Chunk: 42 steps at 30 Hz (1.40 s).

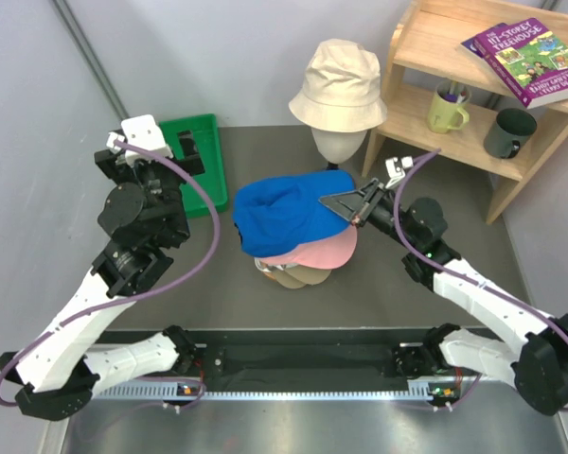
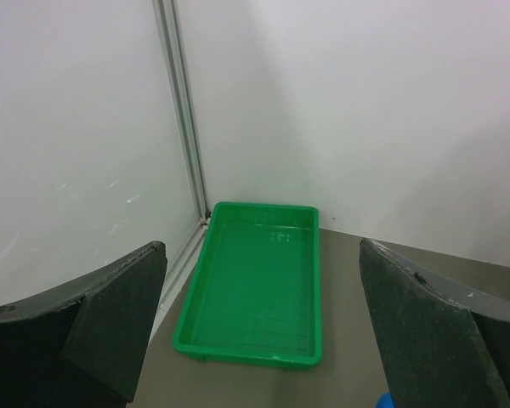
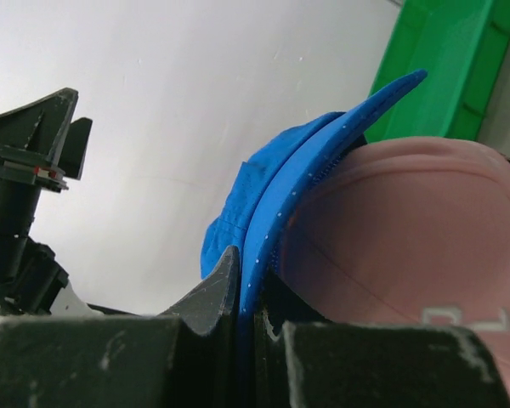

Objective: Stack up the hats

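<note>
You're at the placing step. The blue cap is held just above the pile in the middle of the table, over the pink cap, with a tan cap peeking out beneath that. Your right gripper is clamped tight on the blue cap's stitched edge, which looks like the brim. In the right wrist view the fabric runs straight between the two closed fingers, with the pink crown beside it.

Your left gripper is spread as wide as it goes and carries nothing. It looks down at the green tray by the wall, well apart from the pile.

The blue cap seems to hang a little to the left over the stack, overhanging the pink one on that side, so judge whether it is centred before you let go. The next move calls for setting the cap down, opening the right fingers cleanly and lifting away without dragging the brim — soft fabric will follow a pad that catches on it.

One other hat is not yet stacked. The cream bucket hat sits on the head form behind the pile, just beside the wooden shelf. It will probably need lifting straight up off the form — tugging sideways risks tipping the form.
</note>
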Motion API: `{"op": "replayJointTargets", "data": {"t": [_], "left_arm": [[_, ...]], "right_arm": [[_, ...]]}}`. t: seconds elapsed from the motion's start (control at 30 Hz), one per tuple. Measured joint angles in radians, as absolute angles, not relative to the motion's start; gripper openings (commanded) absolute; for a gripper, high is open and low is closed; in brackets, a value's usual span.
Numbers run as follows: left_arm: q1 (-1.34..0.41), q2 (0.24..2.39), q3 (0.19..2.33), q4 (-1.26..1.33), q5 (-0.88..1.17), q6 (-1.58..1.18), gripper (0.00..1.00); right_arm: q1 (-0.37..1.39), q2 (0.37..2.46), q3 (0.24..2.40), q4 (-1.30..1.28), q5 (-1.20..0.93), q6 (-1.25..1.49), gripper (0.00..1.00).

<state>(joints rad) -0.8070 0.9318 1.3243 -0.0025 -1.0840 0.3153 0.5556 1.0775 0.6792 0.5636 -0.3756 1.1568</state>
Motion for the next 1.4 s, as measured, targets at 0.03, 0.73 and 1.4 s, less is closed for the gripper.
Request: {"op": "replayJointTargets", "data": {"t": [0.03,0.73,1.4], "left_arm": [[-0.807,0.937,1.327,-0.002,-1.081,0.312,0.99],[-0.68,0.95,1.024,-0.411,-0.58,-0.275,0.94],[-0.506,0.731,0.641,-0.358,-0.326,-0.665,0.95]], "right_arm": [[0.54,1.058,0.658,0.566,-0.379,1.158,0.0],[0.387,1.028,0.448,0.622,-0.451,1.141,0.0],[0.368,1.083,0.432,0.653,-0.484,1.087,0.0]]}}
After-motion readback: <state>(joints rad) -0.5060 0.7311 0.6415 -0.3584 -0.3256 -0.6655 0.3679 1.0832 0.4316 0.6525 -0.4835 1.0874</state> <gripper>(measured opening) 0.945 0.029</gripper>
